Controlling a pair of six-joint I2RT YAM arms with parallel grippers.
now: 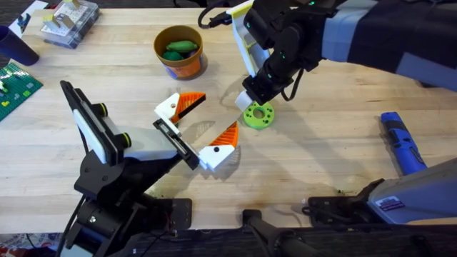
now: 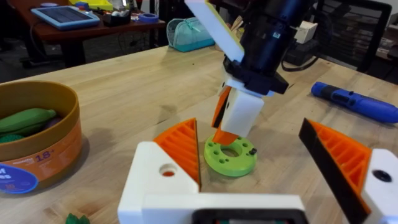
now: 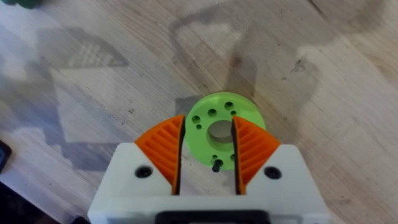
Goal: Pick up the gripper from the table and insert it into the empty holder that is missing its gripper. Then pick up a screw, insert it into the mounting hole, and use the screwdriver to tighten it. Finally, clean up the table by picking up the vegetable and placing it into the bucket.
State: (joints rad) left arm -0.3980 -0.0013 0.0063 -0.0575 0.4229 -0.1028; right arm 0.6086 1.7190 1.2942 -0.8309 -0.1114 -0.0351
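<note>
My right gripper [image 3: 206, 149] straddles the lime-green ring [image 3: 219, 138], fingers apart; my left gripper [image 1: 205, 126] gapes wide on bare table [image 1: 321, 157] nearby.

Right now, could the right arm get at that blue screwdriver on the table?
Probably yes. The screwdriver lies alone on bare wood on the right arm's side, with nothing over it. But the right gripper is down at the green ring, so it would have to lift away first.

Light wooden table [image 1: 335, 164], desk [image 2: 87, 28] behind
</note>
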